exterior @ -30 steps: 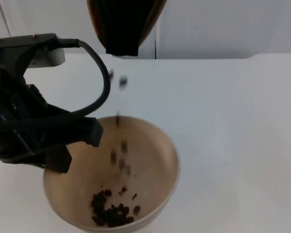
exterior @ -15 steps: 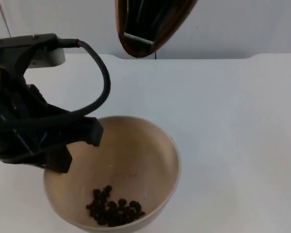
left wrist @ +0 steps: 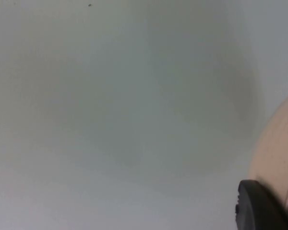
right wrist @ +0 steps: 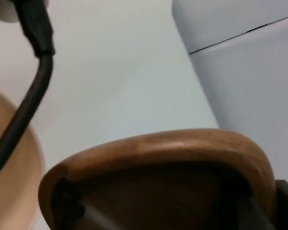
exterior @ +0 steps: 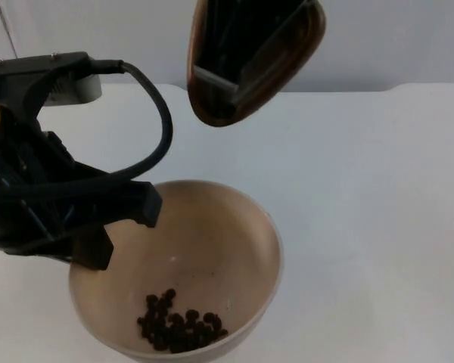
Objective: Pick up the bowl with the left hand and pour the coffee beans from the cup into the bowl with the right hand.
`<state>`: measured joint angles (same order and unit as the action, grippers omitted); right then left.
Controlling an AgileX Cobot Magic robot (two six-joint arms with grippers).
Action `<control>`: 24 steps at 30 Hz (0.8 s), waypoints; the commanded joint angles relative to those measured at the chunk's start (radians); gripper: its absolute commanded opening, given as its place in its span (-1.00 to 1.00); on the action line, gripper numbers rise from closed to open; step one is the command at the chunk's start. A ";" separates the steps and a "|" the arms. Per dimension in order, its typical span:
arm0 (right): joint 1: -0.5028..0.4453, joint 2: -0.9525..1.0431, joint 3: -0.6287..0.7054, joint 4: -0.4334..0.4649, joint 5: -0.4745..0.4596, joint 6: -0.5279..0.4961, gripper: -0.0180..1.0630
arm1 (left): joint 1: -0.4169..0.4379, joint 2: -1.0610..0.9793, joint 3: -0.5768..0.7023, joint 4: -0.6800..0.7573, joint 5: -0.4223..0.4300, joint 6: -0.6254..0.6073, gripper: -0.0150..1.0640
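Observation:
My left gripper (exterior: 110,231) is shut on the left rim of the beige bowl (exterior: 212,242) and holds it near the table's front. A small heap of dark coffee beans (exterior: 178,329) lies in its bottom. In the left wrist view one black fingertip (left wrist: 259,211) rests against the bowl's wall (left wrist: 278,153). Above and behind the bowl, the brown wooden cup (exterior: 209,113) hangs tipped over, its mouth facing down and forward. My right gripper (exterior: 227,76) is shut on its rim, with one finger inside. The right wrist view looks over the cup's rim (right wrist: 173,148) onto the bowl (right wrist: 24,182).
The white table (exterior: 363,189) stretches to the right of the bowl and back to the grey partition wall (exterior: 393,38).
A second ago beans were dropping from the cup into the bowl. That stream has stopped, the beans have settled, and the cup has swung right with its mouth now showing. The bowl stays put.

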<state>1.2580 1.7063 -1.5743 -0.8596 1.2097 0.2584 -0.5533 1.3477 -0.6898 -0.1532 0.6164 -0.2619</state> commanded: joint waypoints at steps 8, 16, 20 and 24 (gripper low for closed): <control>-0.111 -0.016 0.000 0.199 -0.012 -0.037 -0.97 | -0.004 -0.010 0.004 -0.017 -0.007 -0.005 -0.98; -0.236 -0.059 0.000 0.470 -0.079 -0.105 -0.97 | -0.004 -0.010 0.004 -0.017 -0.007 -0.005 -0.98; -0.310 -0.077 0.000 0.603 -0.082 -0.161 -0.97 | -0.004 -0.010 0.004 -0.017 -0.007 -0.005 -0.98; -0.407 -0.081 0.000 0.770 -0.080 -0.228 -0.97 | -0.004 -0.010 0.004 -0.011 -0.009 -0.005 -0.98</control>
<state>0.8929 1.6353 -1.5728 -0.1764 1.1426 0.0698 -0.5533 1.3477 -0.6898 -0.1532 0.6164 -0.2619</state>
